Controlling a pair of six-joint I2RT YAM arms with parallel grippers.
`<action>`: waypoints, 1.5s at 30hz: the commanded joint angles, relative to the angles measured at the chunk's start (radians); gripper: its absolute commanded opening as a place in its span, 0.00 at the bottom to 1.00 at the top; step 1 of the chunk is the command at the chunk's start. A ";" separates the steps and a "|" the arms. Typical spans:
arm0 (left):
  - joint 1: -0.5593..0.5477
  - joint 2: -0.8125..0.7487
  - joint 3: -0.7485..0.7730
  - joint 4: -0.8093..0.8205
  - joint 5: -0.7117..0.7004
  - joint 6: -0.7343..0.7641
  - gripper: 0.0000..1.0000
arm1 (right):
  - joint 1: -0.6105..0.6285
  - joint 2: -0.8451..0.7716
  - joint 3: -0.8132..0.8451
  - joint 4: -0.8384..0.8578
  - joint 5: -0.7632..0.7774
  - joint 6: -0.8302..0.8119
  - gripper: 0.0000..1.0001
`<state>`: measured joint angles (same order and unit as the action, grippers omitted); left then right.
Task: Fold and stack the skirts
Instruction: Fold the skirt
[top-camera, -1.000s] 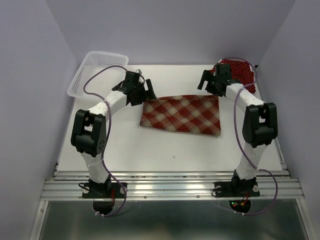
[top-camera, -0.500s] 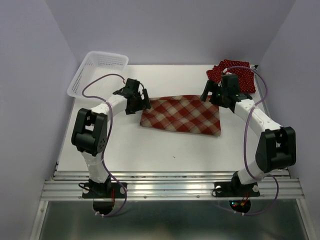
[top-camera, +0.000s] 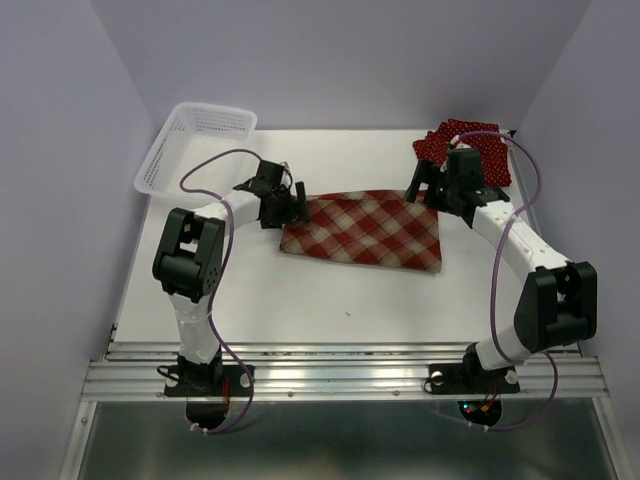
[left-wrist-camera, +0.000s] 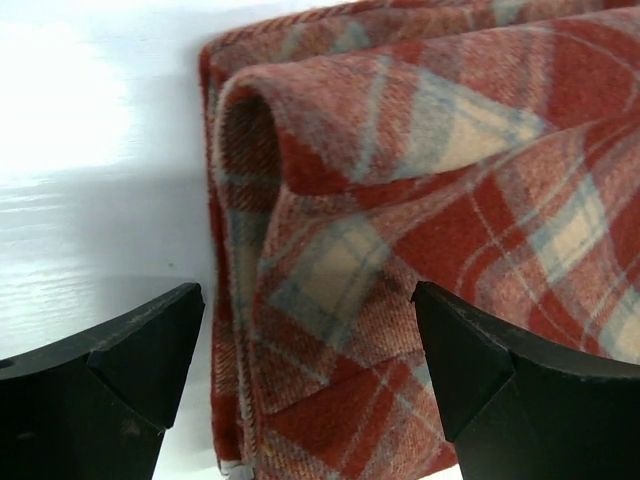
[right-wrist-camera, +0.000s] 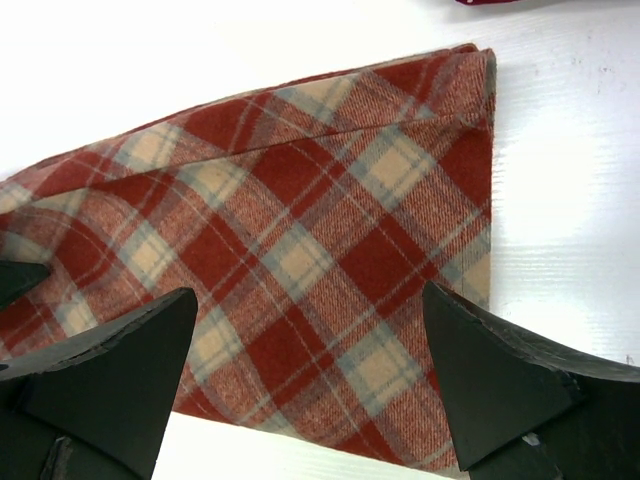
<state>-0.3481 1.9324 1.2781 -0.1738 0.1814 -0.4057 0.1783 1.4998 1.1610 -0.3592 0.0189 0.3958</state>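
Red-cream plaid skirt (top-camera: 362, 228), ends under left gripper (left-wrist-camera: 308, 300), right gripper (right-wrist-camera: 310, 298) (both wide, empty).

Lab booth, lilac walls (top-camera: 60, 120), white table (top-camera: 300, 295)

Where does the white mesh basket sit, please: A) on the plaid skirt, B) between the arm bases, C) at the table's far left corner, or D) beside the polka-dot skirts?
C: the basket stands at the far left corner, apart from the plaid skirt, with the polka-dot skirts at the far right.
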 joint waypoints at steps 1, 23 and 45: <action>-0.015 0.019 -0.056 -0.001 0.075 0.015 0.99 | 0.004 -0.018 -0.018 0.005 0.019 -0.017 1.00; -0.045 0.053 -0.042 -0.070 -0.146 -0.079 0.00 | 0.004 -0.038 -0.055 0.005 0.030 -0.023 1.00; -0.048 -0.351 0.033 -0.316 -0.332 -0.147 0.00 | 0.309 0.123 -0.077 0.278 -0.118 0.083 0.28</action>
<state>-0.3973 1.6703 1.2671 -0.4553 -0.1501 -0.5442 0.4450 1.5322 1.0119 -0.1833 -0.0280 0.4107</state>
